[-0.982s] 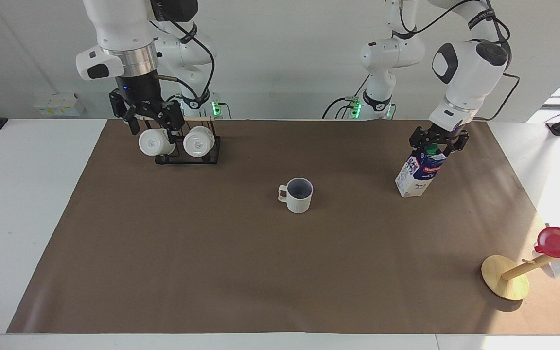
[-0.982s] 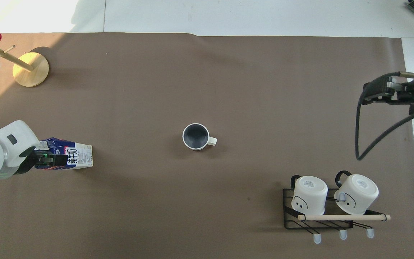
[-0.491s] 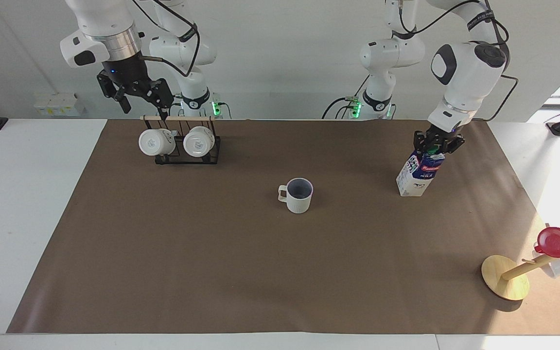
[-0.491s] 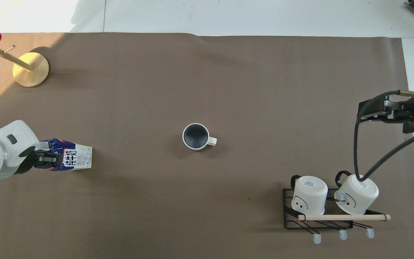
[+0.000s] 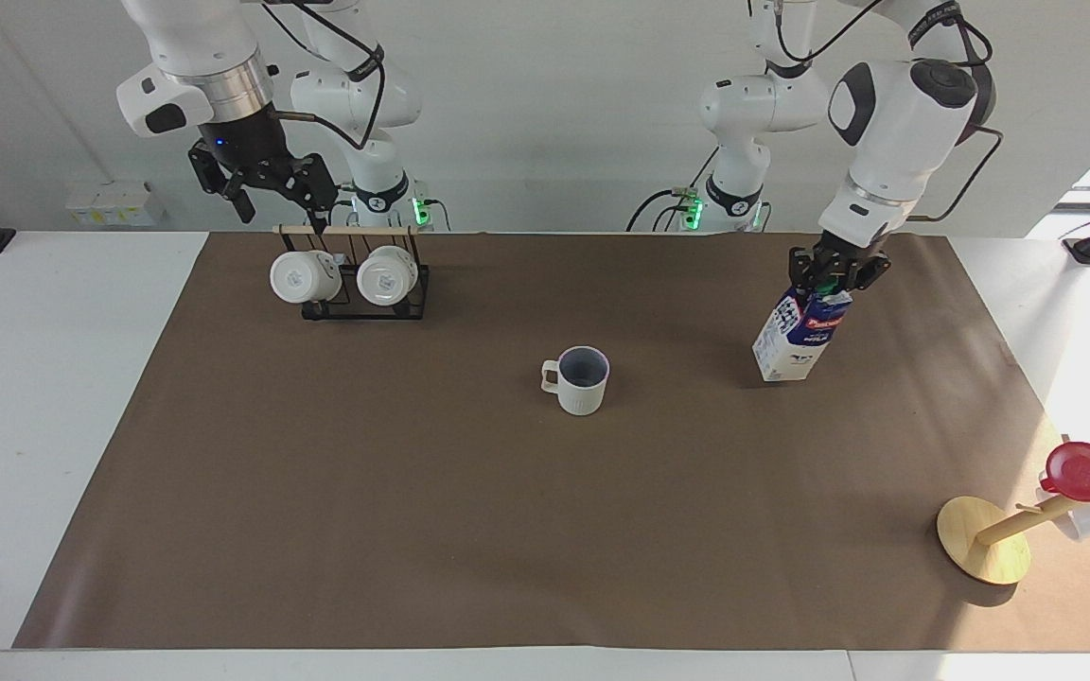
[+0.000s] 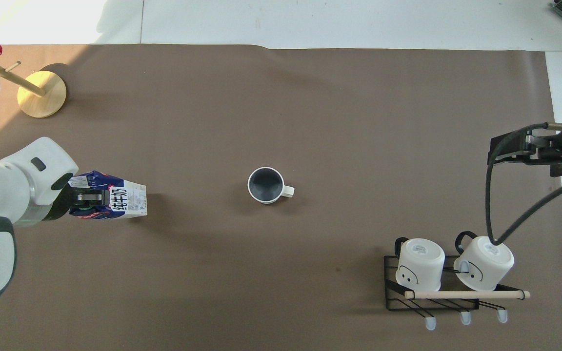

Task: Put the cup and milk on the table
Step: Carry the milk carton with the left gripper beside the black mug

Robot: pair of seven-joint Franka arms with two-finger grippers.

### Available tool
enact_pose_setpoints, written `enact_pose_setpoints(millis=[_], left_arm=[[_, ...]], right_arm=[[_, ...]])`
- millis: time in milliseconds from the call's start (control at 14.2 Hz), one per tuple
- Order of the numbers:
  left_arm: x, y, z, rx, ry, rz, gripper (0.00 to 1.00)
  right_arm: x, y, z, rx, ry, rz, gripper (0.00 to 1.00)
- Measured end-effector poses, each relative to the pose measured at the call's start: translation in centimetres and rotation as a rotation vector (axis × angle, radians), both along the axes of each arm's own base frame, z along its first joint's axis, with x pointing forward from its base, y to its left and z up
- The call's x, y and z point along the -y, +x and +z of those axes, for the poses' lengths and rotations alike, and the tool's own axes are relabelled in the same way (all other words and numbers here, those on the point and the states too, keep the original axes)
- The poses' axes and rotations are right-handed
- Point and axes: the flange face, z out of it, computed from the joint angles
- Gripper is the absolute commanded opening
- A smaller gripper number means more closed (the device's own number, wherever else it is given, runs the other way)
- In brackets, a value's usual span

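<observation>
Sliding toward the worktop's middle, the milk carton (image 5: 796, 335) has shifted from its place of half a second ago, away from the edge at the left arm's end and closer to the mug. It is about upright, and I cannot tell whether its base is dragging on the brown sheet or just clear of it. The left hand (image 5: 827, 280) is closed on the carton's top at the green cap, so the carton is being carried, not yet set down.

The ribbed mug (image 5: 579, 378) stands upright and free in the middle of the worktop (image 5: 53, 397), unmoved across the frames; that half of the job looks done.

The right hand (image 5: 266, 189) hangs high by the black mug rack (image 5: 365, 293) near the worktop's edge closest to the robots, toward the right arm's end. Its fingers are spread and hold nothing. Two white mugs (image 5: 297, 276) remain on the rack.

Near the corner farthest from the robots at the left arm's end, a wooden peg stand (image 5: 985, 539) bears a red cup (image 5: 1089, 470).

What seems left is setting the carton down and letting go.
</observation>
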Motion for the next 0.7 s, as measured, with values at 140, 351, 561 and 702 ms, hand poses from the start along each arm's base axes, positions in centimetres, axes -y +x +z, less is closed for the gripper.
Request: enact_pose_setpoints(millis=[140, 351, 561, 702], left_arm=[[2.9, 0.1, 0.1, -0.001, -0.008, 0.014, 0.46], [6.1, 1.0, -0.1, -0.005, -0.017, 0.03, 0.45], [11.1, 1.9, -1.4, -0.003, 0.007, 0.074, 0.45], [14.0, 2.0, -2.9, -0.004, 0.003, 0.095, 0.45]], right_arm=[[0.0, 0.0, 0.0, 0.002, 0.0, 0.019, 1.0], [0.0, 0.0, 0.0, 0.003, 0.0, 0.022, 1.0], [0.0, 0.1, 0.0, 0.003, 0.001, 0.022, 1.0], [0.1, 0.1, 0.0, 0.003, 0.001, 0.022, 1.0]])
